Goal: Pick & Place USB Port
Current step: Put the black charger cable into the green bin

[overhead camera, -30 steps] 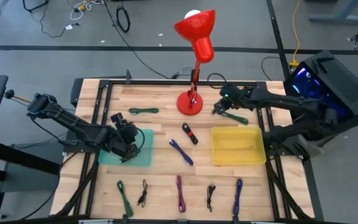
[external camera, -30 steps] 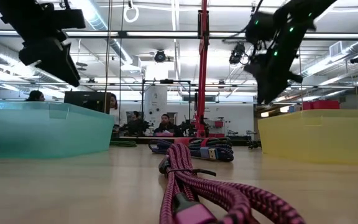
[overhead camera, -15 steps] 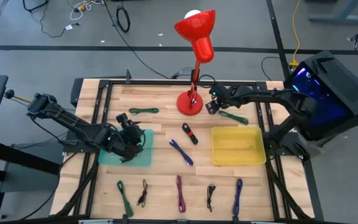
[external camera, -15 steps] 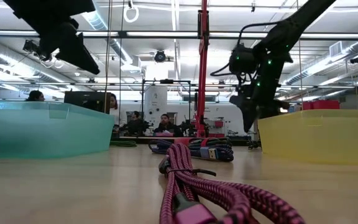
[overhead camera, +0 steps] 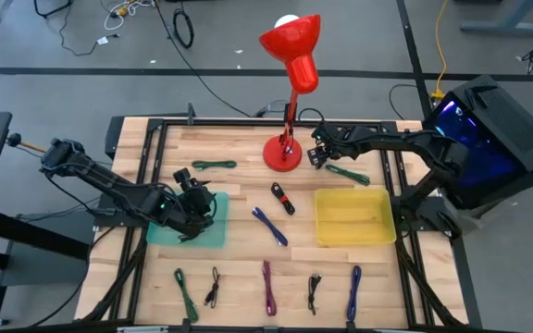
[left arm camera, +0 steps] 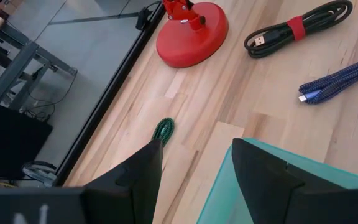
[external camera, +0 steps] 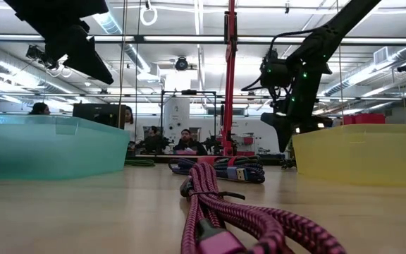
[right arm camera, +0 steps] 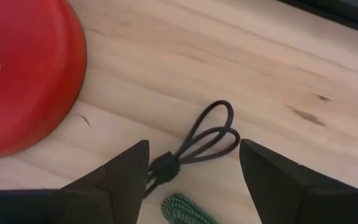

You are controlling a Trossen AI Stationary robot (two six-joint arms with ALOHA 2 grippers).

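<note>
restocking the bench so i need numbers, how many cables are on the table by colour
green cables: 3
black cables: 4 (one shows only in the right wrist view, beside the lamp base)
blue cables: 2
magenta cable: 1
total: 10

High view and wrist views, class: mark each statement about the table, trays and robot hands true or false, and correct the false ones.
1. The yellow tray has a cable in it. False: nothing shows inside it.
2. The right hand is open above a small black cable beside the red lamp base. True.
3. The left hand grips a green cable. False: it is open and holds nothing, over the edge of the teal tray.
4. A black cable with a red band lies between the two trays. True.
5. The lamp lies tipped over. False: it stands upright on its base.
</note>
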